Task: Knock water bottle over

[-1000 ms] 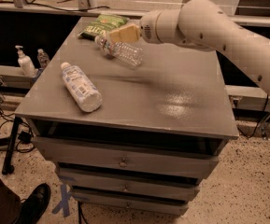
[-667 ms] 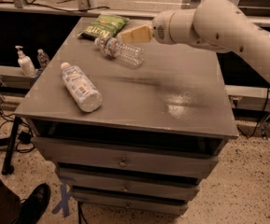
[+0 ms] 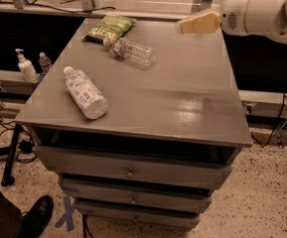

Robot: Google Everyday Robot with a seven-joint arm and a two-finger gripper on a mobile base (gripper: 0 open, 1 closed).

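Withdrawn since the earlier frame, the robot's pale two-finger gripper (image 3: 198, 23) has gone from the neck end of the bottle to the back right of the table, and now hangs well apart from every object. Its claw is fully open, pinching nothing.

The slim clear ribbed plastic water bottle with a white cap (image 3: 131, 51) lies on its side at the back of the grey drawer-cabinet table top (image 3: 182, 88). Its cap end is just beside the green crisp packet (image 3: 108, 27), and its base points right and forward. It has shifted slightly to the right and back since the earlier frame; the arm has changed place too.

Handling assessment:
- It appears light, and its contents cannot be made out.
- The walls are thin and would give under a squeeze.
- The round body is likely to roll on the smooth top if nudged.
- If a hold were needed, the ribbed mid-body offers the best purchase.

As it already lies flat, the knock-over appears accomplished.

The fat opaque white bottle with a pale blue label (image 3: 85, 92) also lies on its side, near the front left, well apart from the water bottle. The small white pump dispenser (image 3: 25, 66) stands on the ledge to the left.
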